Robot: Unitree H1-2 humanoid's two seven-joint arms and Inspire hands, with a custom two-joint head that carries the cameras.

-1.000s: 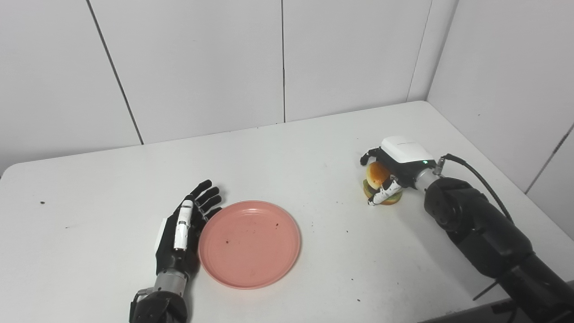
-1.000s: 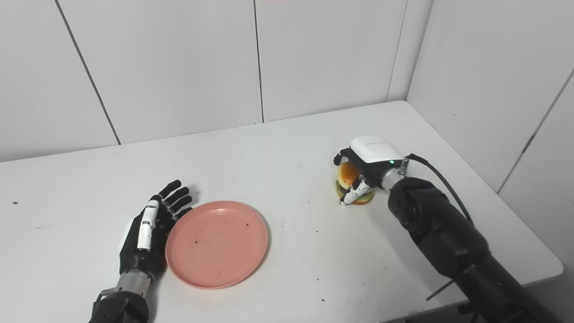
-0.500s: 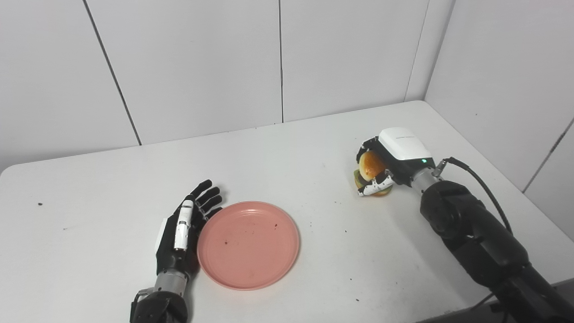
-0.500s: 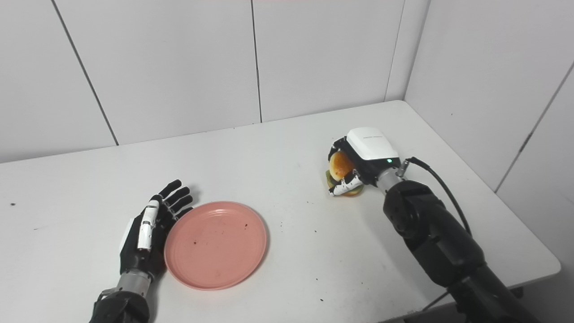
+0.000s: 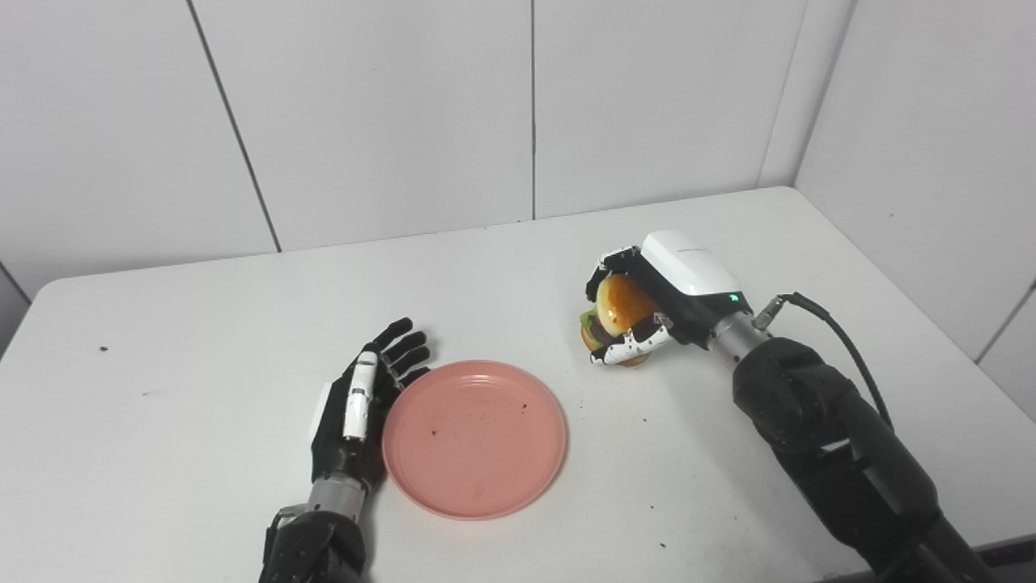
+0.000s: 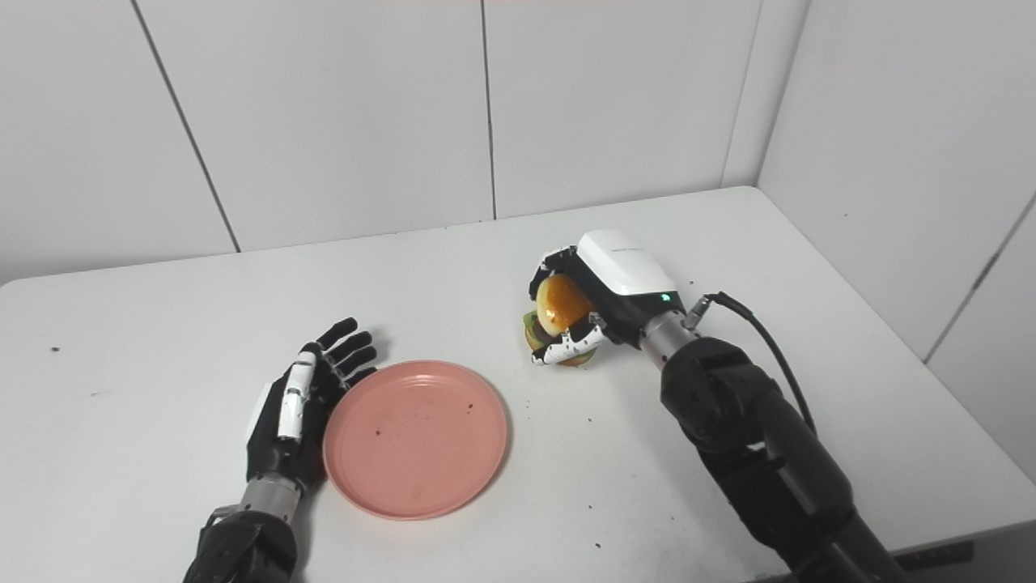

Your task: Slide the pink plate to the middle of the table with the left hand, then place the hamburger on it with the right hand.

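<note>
— While the right hand (image 5: 639,312) has its fingers clenched around the hamburger (image 5: 617,312), where is that relative to the pink plate (image 5: 475,437)?

— Off to the plate's right and a bit farther back, clear of its rim. The hamburger is tilted in the grip, the orange bun turned up toward the palm, and the green and brown layers show underneath. Whether its bottom edge touches the desk (image 5: 202,324) I cannot tell from where I stand.

— And the other hand?

— The left hand (image 5: 356,413) lies at the plate's left rim, released, fingers apart and stretched out toward the back wall, grasping nothing. Its palm side sits right against the rim; it looks to be touching, though I would not swear to it.

— Is anything on the plate?

— Only a few dark crumbs. The plate sits flat on the desk toward the near edge. There are more dark specks scattered on the desk to the plate's right, and 1 lone speck far off to its left.

— What about that cable?

— A black cable (image 5: 842,340) loops out from the right wrist, on the side away from the plate, and runs down along the black forearm. A small green light glows on the white back of that hand.
</note>
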